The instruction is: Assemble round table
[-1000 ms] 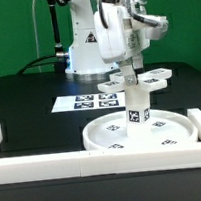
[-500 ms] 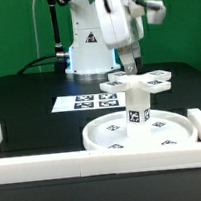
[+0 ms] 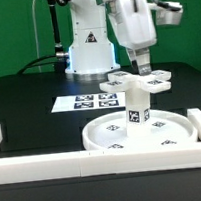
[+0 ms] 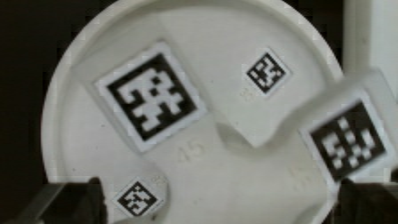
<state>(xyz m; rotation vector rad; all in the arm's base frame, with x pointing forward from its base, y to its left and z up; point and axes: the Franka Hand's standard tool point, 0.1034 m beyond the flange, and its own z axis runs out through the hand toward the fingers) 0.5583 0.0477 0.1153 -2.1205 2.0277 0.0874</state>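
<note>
The leg [image 3: 137, 109] stands upright on the round disc [image 3: 102, 136], the cross-shaped foot [image 3: 141, 80] on its top. The marker board [image 3: 74, 103] lies behind the disc, the border bar [image 3: 95, 160] before it.

The round disc [image 3: 142, 132], low in the frame, is looking like smooth white plastic with a faint sheen, and its square tags [image 4: 153, 95] are showing as flat matt black-and-white print. The cylinder leg [image 3: 138, 108] and cross-shaped foot [image 3: 141, 80] are showing the same white plastic. The desk [image 3: 29, 106] is appearing matt black.
</note>
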